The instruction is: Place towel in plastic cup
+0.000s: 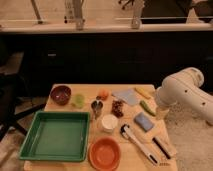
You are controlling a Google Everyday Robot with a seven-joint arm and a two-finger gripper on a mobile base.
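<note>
The towel point(126, 96), a thin pale grey-blue cloth, lies flat on the wooden table point(70, 167) at the back, right of centre. The plastic cup point(79, 100), small and pale yellow-green, stands upright at the back left, beside a dark red bowl point(61, 94). My white arm point(185, 92) is folded beside the table's right edge. My gripper point(161, 113) hangs well above the table at that edge, to the right of the towel and touching nothing. It is far from the plastic cup.
A green tray point(55, 136) fills the front left, with an orange bowl point(104, 153) beside it. A white cup point(109, 123), metal cup point(97, 107), blue sponge point(144, 121), white brush point(137, 142), banana point(142, 92) and green vegetable point(147, 107) crowd the middle and right.
</note>
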